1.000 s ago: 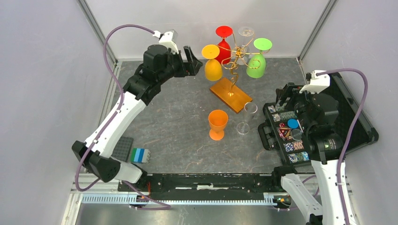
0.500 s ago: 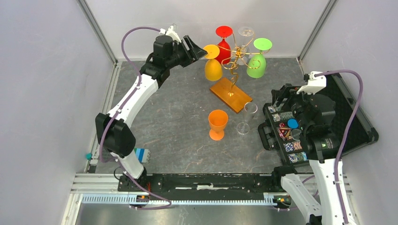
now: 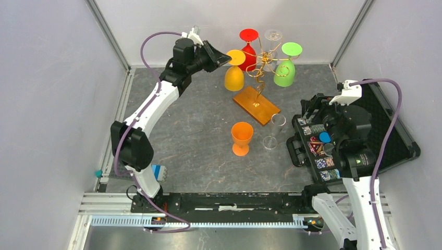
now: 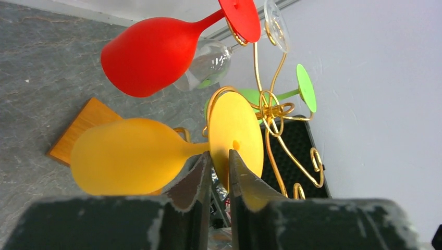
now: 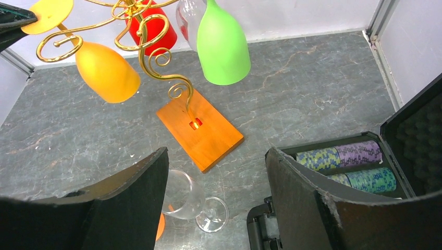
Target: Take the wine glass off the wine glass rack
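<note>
Left pincer on yellow wine glass foot (on rack)

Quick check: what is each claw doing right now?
Left claw: closed on the foot of the yellow wine glass.
Right claw: open, holding nothing.

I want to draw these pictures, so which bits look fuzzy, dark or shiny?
Left wrist view: the left tool right at the lens is fuzzy, the yellow wine glass sharper. Right wrist view: the right tool is dark, the clear glass glints. Top view: even light, faint shadows.
</note>
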Motion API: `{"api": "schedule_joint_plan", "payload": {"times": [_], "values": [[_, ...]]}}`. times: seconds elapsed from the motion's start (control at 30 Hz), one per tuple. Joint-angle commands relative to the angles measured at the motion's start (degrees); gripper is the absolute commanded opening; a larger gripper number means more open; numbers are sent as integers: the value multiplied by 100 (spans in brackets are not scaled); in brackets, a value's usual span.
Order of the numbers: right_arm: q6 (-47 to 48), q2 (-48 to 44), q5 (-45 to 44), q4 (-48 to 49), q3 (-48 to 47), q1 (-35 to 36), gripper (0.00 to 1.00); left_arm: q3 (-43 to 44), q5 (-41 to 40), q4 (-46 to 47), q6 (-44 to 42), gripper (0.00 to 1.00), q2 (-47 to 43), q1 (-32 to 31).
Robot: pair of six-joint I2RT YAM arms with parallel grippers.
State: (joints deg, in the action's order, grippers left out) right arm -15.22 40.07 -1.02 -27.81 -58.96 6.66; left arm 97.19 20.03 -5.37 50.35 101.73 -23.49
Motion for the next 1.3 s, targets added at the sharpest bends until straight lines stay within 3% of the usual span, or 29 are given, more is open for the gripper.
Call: {"api": "schedule_joint_plan", "payload": {"times": [0.0,0.2,0.4,0.83,1.27], "values": [[-77,-57,58,271,47,11,73,11,284,469,381,18,-185,33],[-79,-92,53,275,69,10,73,-137,433,897,823,2,-135,92],[-95,-101,32,271,69,11,73,-384,485,1566,1431,2,-283,122],[-169,-79,84,349,87,7,73,-731,-546,2408,1454,2,-615,150],[-137,-128,400,456,17,9,74,-365,-230,2237,1554,2,-110,150]]}}
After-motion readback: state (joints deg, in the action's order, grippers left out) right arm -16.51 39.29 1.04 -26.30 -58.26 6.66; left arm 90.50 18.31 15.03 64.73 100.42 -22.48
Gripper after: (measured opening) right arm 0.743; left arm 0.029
